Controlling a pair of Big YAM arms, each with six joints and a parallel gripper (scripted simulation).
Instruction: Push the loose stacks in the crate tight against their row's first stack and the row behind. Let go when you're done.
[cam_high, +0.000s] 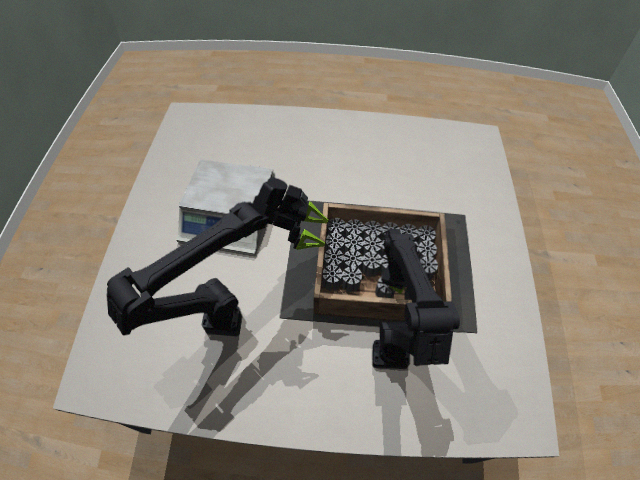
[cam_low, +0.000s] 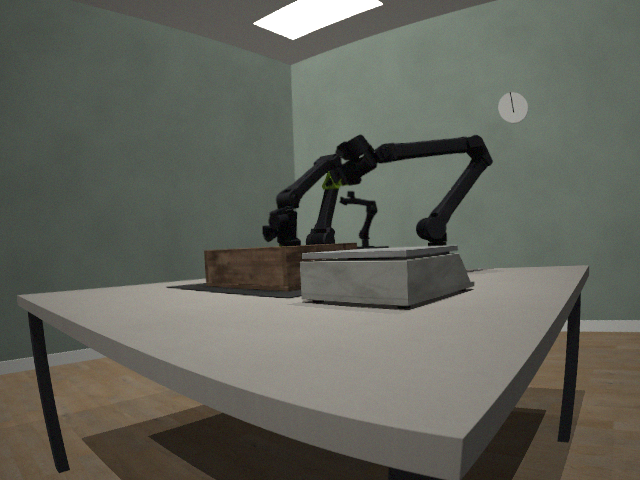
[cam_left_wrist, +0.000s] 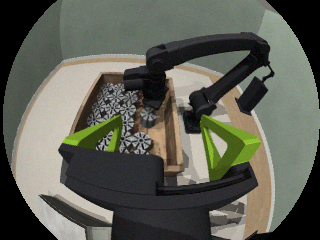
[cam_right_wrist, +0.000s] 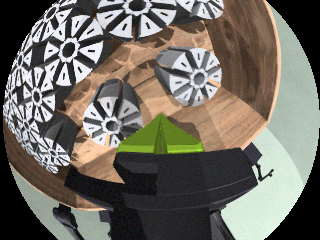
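The wooden crate (cam_high: 356, 306) (cam_low: 248, 268) (cam_left_wrist: 173, 130) (cam_right_wrist: 245, 55) holds packed rows of black stacks with white slotted tops. One loose stack (cam_high: 384, 287) (cam_left_wrist: 148, 118) (cam_right_wrist: 112, 123) stands in the front row, with a gap between it and the second stack (cam_high: 352, 275) (cam_left_wrist: 141, 143) from the left. Another loose stack (cam_right_wrist: 197, 77) stands nearer the right wall; the right arm hides it in the top view. My right gripper (cam_right_wrist: 160, 118) is shut and empty, low in the crate, just in front and right of the left loose stack. My left gripper (cam_high: 326, 231) (cam_left_wrist: 161, 119) is open and empty, high above the crate's left rim.
A scale (cam_high: 232, 180) (cam_low: 356, 281) stands left of the crate, beneath the left arm's wrist. The crate sits on a dark mat (cam_high: 299, 302). Its walls stand close around the stacks. Bare crate floor shows between the loose stacks and the row behind.
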